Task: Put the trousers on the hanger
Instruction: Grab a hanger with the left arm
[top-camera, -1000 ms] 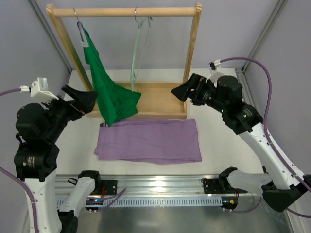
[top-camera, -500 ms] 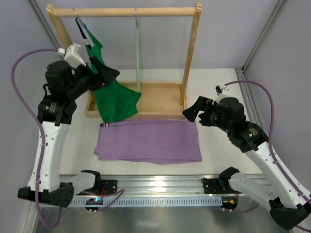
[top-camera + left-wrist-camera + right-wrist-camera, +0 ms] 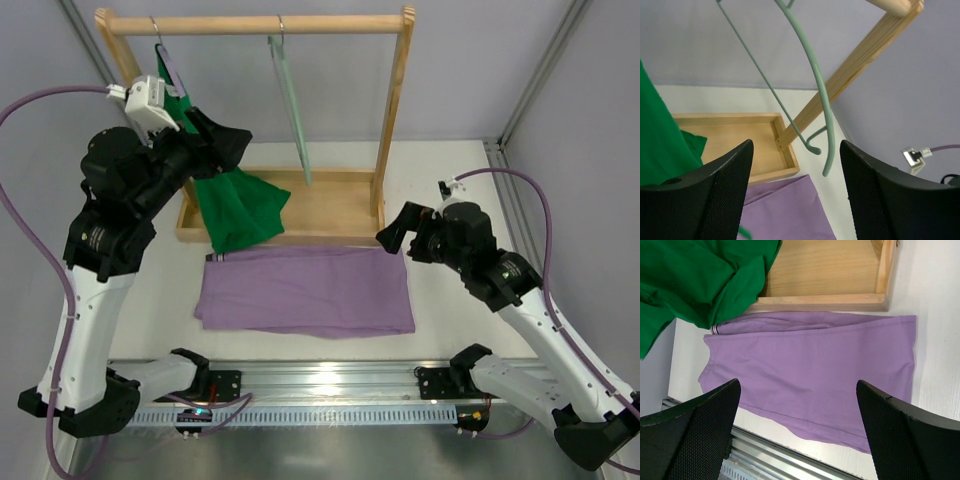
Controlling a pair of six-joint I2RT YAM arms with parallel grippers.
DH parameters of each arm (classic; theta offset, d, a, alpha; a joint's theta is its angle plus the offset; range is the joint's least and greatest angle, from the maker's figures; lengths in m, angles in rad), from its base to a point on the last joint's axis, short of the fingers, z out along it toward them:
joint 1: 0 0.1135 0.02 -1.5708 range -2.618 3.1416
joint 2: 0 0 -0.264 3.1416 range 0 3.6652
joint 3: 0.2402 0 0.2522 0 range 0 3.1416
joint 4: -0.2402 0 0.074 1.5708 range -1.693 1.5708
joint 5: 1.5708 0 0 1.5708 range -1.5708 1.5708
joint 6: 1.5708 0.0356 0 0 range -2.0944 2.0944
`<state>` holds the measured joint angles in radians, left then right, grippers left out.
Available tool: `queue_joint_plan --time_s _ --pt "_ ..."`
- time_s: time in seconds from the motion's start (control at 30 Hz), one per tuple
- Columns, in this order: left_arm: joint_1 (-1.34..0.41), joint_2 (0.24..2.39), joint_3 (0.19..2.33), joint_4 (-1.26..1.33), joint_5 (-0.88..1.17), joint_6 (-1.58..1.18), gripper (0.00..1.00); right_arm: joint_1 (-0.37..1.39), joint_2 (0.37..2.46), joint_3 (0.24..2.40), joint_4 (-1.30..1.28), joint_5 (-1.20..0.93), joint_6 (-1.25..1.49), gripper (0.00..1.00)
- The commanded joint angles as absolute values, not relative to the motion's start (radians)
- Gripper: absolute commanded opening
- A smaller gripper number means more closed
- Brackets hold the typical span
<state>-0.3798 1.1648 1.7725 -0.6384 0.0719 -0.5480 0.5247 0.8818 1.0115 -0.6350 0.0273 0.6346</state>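
The lilac trousers (image 3: 305, 290) lie folded flat on the table in front of the wooden rack; they also fill the right wrist view (image 3: 810, 365). The pale green hanger (image 3: 288, 100) hangs by its hook from the top rail, its lower end swung to the right. In the left wrist view the hanger (image 3: 816, 70) hangs ahead of the fingers and apart from them. My left gripper (image 3: 235, 140) is raised beside it, open and empty (image 3: 795, 200). My right gripper (image 3: 392, 228) hovers open over the trousers' right end (image 3: 797, 435).
A dark green shirt (image 3: 230, 200) hangs at the rack's left end and drapes into the wooden tray base (image 3: 335, 205). The rack's right post (image 3: 392, 110) stands near the hanger. A metal rail (image 3: 320, 385) runs along the near table edge.
My left arm rose and reached toward the hanger, its jaws narrowing a little. The hanger's lower end swung right. My right arm came down to the trousers' right end and then held still.
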Motion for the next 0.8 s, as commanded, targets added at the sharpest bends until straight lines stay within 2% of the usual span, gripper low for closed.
queue_joint_plan --time_s 0.0,0.2,0.4,0.5,0.63,0.77 --pt "-0.419 1.137 1.715 -0.473 0.116 -0.59 0.7 0.531 0.874 1.011 -0.563 0.028 0.597 1.0" --pt "-0.631 1.29 1.854 -0.586 -0.138 -0.526 0.69 0.531 0.876 1.003 -0.515 -0.041 0.563 1.0" --pt "-0.778 1.474 1.957 -0.592 -0.343 -0.488 0.74 0.529 0.884 0.96 -0.457 -0.054 0.538 1.0" --pt "-0.805 1.528 1.973 -0.574 -0.44 -0.489 0.78 0.529 0.881 0.945 -0.437 -0.072 0.529 1.0" --pt "-0.808 1.584 1.964 -0.539 -0.506 -0.512 0.78 0.531 0.87 0.927 -0.433 -0.078 0.505 1.0" --pt "-0.811 1.609 1.963 -0.491 -0.529 -0.522 0.73 0.529 0.851 0.904 -0.423 -0.069 0.477 1.0"
